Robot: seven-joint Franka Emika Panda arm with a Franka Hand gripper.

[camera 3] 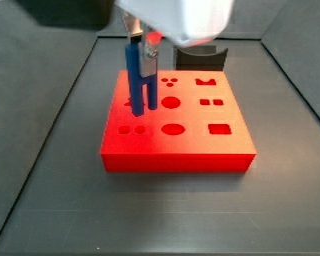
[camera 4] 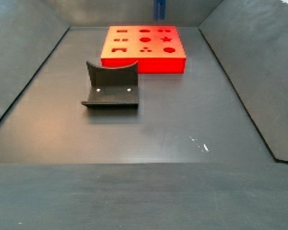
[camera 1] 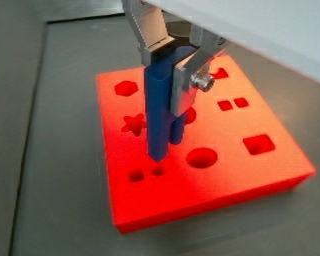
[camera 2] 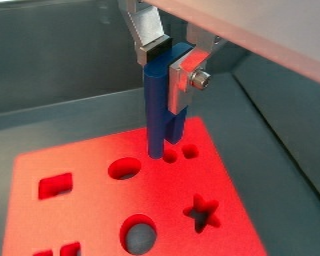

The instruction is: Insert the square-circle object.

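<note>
My gripper (camera 1: pixel 174 62) is shut on the upper end of the square-circle object (camera 1: pixel 160 110), a slim bright-blue bar that hangs upright with its two prongs pointing down. It shows in both wrist views, gripper (camera 2: pixel 167 60) and bar (camera 2: pixel 160 115). The prong tips hover just above the red block (camera 1: pixel 243 165), close to its pair of small holes (camera 1: pixel 147 175). In a side view the bar (camera 3: pixel 140 80) stands over the block's (camera 3: pixel 190 145) left part, under the gripper (camera 3: pixel 143 45). In a side view only the bar's lower end (camera 4: pixel 160 9) shows, above the block (camera 4: pixel 144 61).
The red block's top has several shaped holes: star (camera 1: pixel 133 124), hexagon (camera 1: pixel 125 87), oval (camera 1: pixel 202 156), square (camera 1: pixel 259 144). The dark fixture (camera 4: pixel 111 85) stands on the grey floor apart from the block; it also shows behind the block (camera 3: pixel 199 58). Sloping grey walls (camera 4: pixel 26 81) ring the floor.
</note>
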